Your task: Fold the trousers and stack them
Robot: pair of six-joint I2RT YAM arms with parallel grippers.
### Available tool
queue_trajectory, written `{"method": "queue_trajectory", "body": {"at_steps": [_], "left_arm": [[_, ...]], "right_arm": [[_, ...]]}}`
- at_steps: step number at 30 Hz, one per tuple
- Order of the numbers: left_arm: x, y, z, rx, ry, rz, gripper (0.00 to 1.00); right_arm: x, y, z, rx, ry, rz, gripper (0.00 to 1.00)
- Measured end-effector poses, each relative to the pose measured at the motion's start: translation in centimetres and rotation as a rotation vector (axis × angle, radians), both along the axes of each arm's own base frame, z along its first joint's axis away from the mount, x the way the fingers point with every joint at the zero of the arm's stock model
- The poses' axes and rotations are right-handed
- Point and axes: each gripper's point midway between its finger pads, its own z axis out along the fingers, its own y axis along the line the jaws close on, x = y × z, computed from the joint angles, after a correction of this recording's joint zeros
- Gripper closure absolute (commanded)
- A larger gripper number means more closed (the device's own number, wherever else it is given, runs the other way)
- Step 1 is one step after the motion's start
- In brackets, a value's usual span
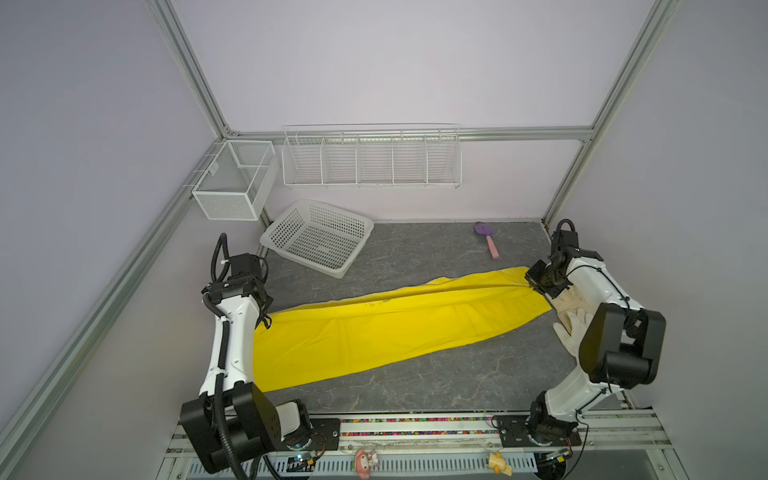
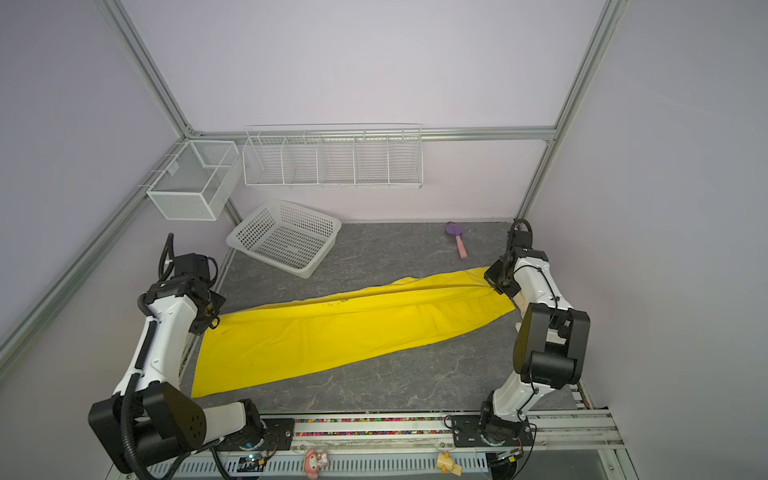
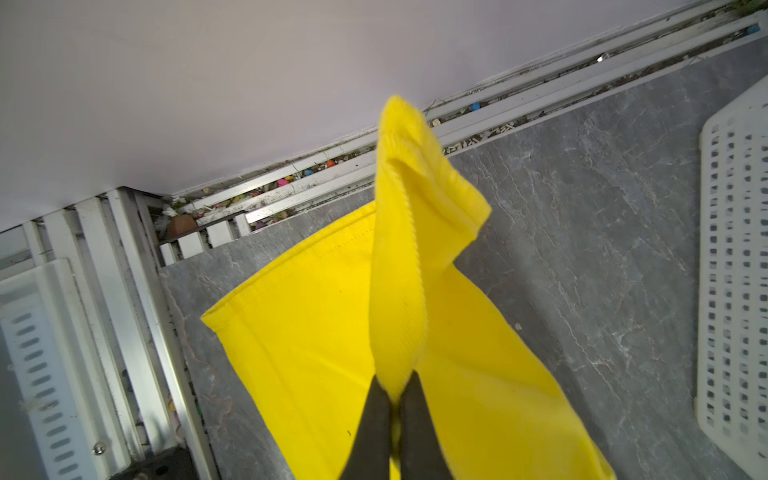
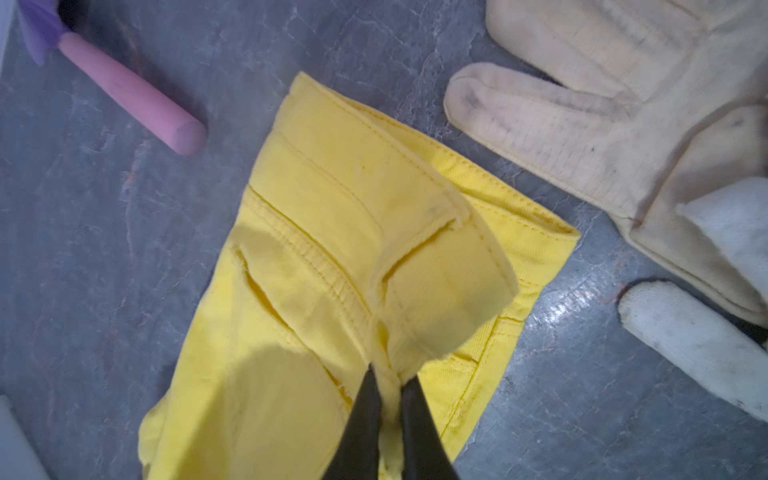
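Across the grey tabletop, yellow trousers stretched out, left gripper clenched on a leg hem, right gripper pinching the waistband, cream gloves just beside, toy shovel and white basket behind.

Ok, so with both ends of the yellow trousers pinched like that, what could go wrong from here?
1. The left fingers and right fingers each pinch only a thin bit of the trousers, so the cloth may slip out once it is lifted.
2. The work gloves lie right beside the waistband, under the right arm. Folding that end over could drag them along or trap them in the fold.
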Motion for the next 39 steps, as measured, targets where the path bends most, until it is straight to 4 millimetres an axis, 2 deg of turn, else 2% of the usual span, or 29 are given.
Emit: {"method": "queue_trajectory", "body": {"at_steps": [3, 5, 8, 13, 16, 22, 24, 27, 30, 34, 36, 37, 39], "left_arm": [[-1.3, -0.2, 0.9, 0.018, -0.021, -0.009, 1.00], [-2.6, -0.4, 0.3, 0.025, -0.015, -0.006, 1.00], [-4.8, -1.0, -2.4, 0.006, 0.043, -0.006, 1.00], [-7.4, -2.2, -7.1, -0.054, 0.134, -0.007, 1.00], [-8.4, -2.5, -8.6, -0.071, 0.166, 0.019, 1.00], [-8.4, -2.7, -9.1, -0.100, 0.157, 0.062, 1.00], [-8.7, -2.8, -9.4, -0.108, 0.165, 0.079, 1.00], [-8.9, -2.8, -9.6, -0.110, 0.166, 0.106, 0.99], [-8.9, -2.7, -9.6, -0.108, 0.161, 0.117, 0.87], [-9.2, -2.7, -9.6, -0.108, 0.167, 0.131, 0.84], [-9.5, -2.7, -9.5, -0.106, 0.177, 0.142, 0.78], [-9.6, -2.7, -9.3, -0.107, 0.179, 0.146, 0.72], [-9.7, -2.7, -8.8, -0.106, 0.167, 0.162, 0.68]], "right_arm": [[-0.1, 0.0, 0.8, 0.007, -0.014, 0.011, 0.88], [-0.6, -0.1, 0.7, 0.005, -0.007, 0.014, 0.88], [-2.1, -0.5, -0.6, 0.006, 0.025, 0.010, 0.87], [-5.4, -1.0, -4.3, 0.017, 0.129, -0.009, 0.82], [-6.6, -1.1, -5.8, 0.012, 0.163, -0.009, 0.81], [-8.1, -1.5, -7.6, -0.003, 0.203, -0.025, 0.79], [-8.7, -1.7, -8.0, -0.013, 0.223, -0.032, 0.73], [-9.1, -2.1, -8.2, -0.035, 0.238, -0.043, 0.58], [-9.3, -2.5, -8.2, -0.051, 0.247, -0.050, 0.50], [-9.7, -2.7, -7.9, -0.061, 0.260, -0.056, 0.44], [-9.8, -3.0, -7.4, -0.075, 0.264, -0.064, 0.40], [-9.9, -3.1, -6.9, -0.083, 0.260, -0.070, 0.39], [-10.0, -3.4, -5.7, -0.103, 0.241, -0.083, 0.38]]}}
